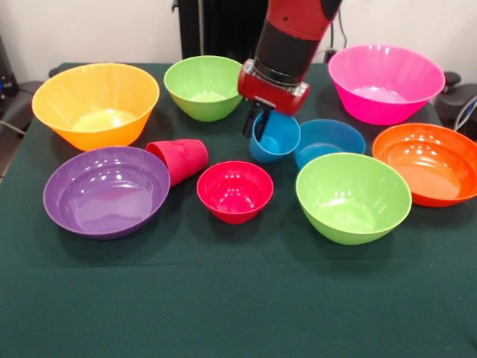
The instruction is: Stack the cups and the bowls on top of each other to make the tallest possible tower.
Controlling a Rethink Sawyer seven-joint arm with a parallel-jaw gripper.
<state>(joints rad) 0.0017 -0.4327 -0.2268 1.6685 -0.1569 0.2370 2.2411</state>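
Lime green bowl (353,197) nearest; gripper (256,123) grips sky-blue cup (274,136) rim, fingertips partly hidden.
Visible: eight bowls, two cups; red cup (179,159) lies tipped, beside purple bowl.

Ten pieces spread over my table (223,313), cups near the middle.
Along the far edge I see a left-corner bowl (97,104), a middle bowl (203,86) and a right-corner bowl (386,82). The left-edge bowl (106,190) has a tipped cup (179,159) at its far right rim. Right of that sits the centre bowl (235,190); behind it are the upright cup (274,136) and a shallow bowl (330,142). The front-right bowl (352,195) is beside the right-edge bowl (428,160).
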